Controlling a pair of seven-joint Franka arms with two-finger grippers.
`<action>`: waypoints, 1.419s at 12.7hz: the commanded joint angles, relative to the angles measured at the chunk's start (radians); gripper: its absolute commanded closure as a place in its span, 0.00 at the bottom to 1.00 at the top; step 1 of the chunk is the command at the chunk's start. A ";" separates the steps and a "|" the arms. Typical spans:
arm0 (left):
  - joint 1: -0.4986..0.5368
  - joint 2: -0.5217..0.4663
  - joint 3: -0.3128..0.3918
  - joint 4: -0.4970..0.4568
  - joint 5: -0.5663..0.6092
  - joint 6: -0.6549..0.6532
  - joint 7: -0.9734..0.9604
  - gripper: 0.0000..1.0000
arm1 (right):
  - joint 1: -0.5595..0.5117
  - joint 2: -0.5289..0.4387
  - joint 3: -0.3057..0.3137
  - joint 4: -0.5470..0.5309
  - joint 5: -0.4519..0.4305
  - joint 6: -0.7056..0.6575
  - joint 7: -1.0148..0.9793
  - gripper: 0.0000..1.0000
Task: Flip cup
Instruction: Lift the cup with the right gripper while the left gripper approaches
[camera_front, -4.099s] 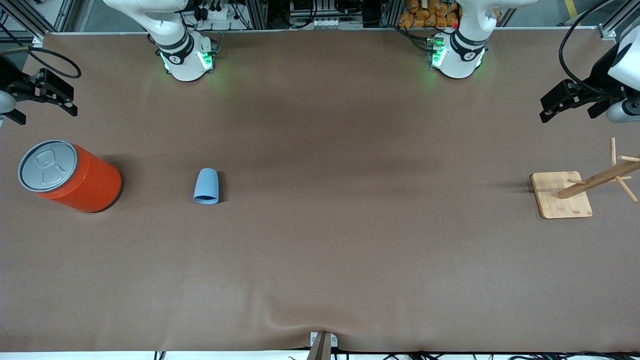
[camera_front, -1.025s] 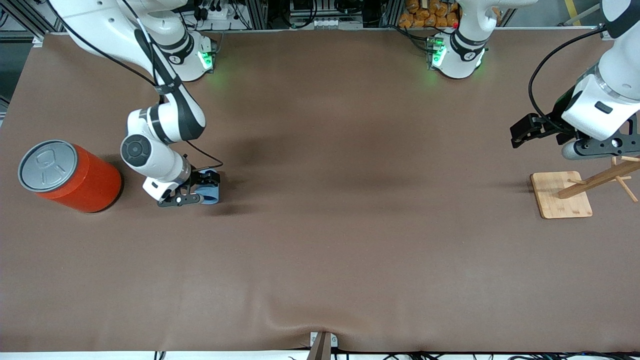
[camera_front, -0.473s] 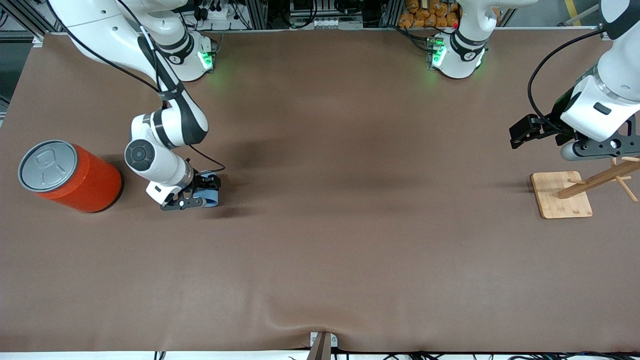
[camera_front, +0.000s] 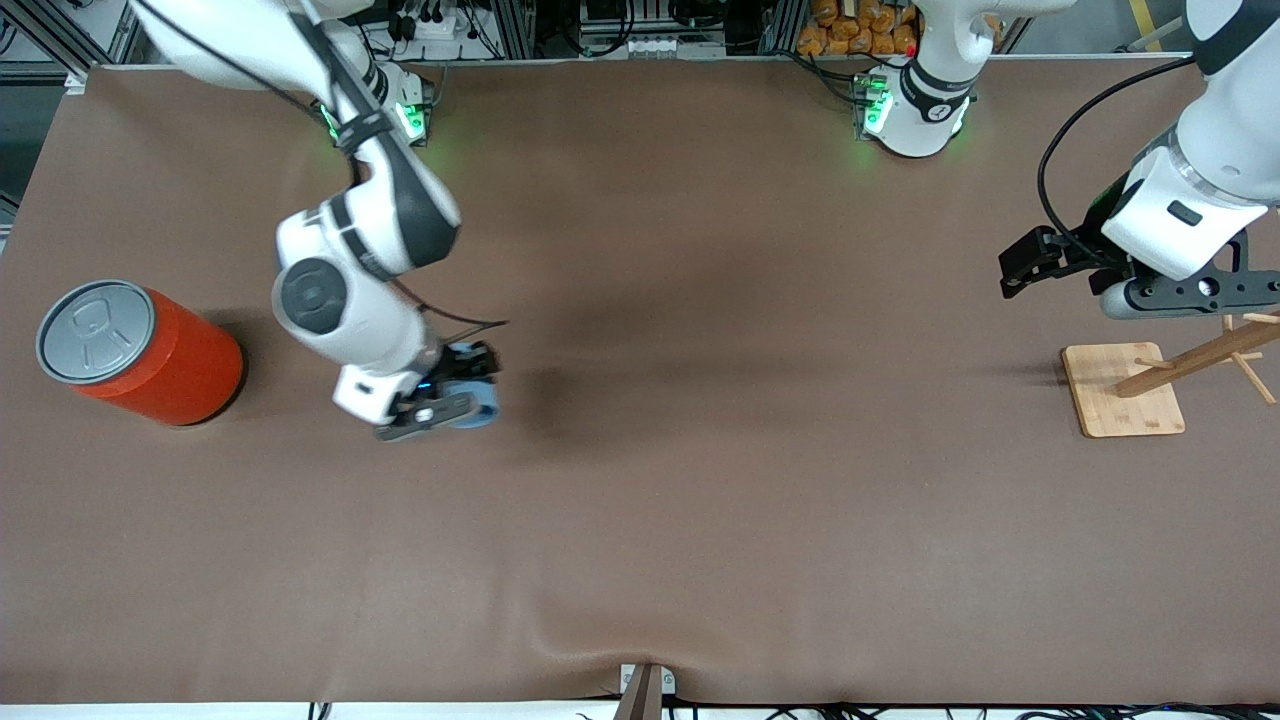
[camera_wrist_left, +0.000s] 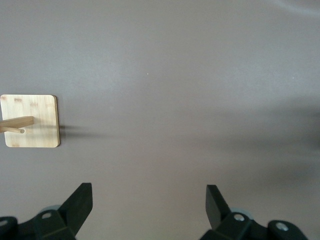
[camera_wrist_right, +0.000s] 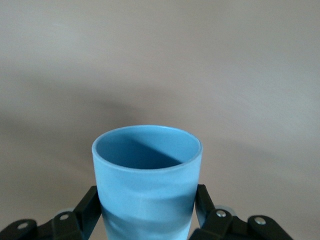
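Cup, the small light-blue tapered plastic cup (camera_wrist_right: 147, 185), sits clamped between the two black fingers (camera_wrist_right: 87, 207) of the right tool (camera_front: 450, 400), which has closed on its lower body. In the right wrist view its open mouth faces away from the tool and its base is cut off by the picture's edge; in the front view the tool's black fingers cover part of it, so only a blue edge (camera_front: 483, 412) shows. Tool and cup are lifted over the brown table (camera_front: 700, 480), above a dark shadow. A second ago the cup lay on the table closer to the large orange can with a grey pull-tab lid (camera_front: 140, 350); now it has been raised and carried toward the table's middle. The left tool (camera_wrist_left: 148, 202) waits, fingers spread wide and empty, over the table beside the square wooden base with a slanted peg stand (camera_front: 1120, 390).
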 joint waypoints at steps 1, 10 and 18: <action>-0.001 0.012 -0.004 0.023 -0.017 0.002 -0.015 0.00 | 0.179 0.235 -0.006 0.323 -0.064 -0.021 -0.085 1.00; -0.049 0.045 -0.006 0.016 -0.108 -0.002 -0.010 0.00 | 0.520 0.508 -0.026 0.565 -0.427 0.128 -0.254 1.00; -0.084 0.117 -0.027 0.006 -0.164 -0.012 0.008 0.00 | 0.584 0.580 -0.066 0.561 -0.455 0.167 -0.257 1.00</action>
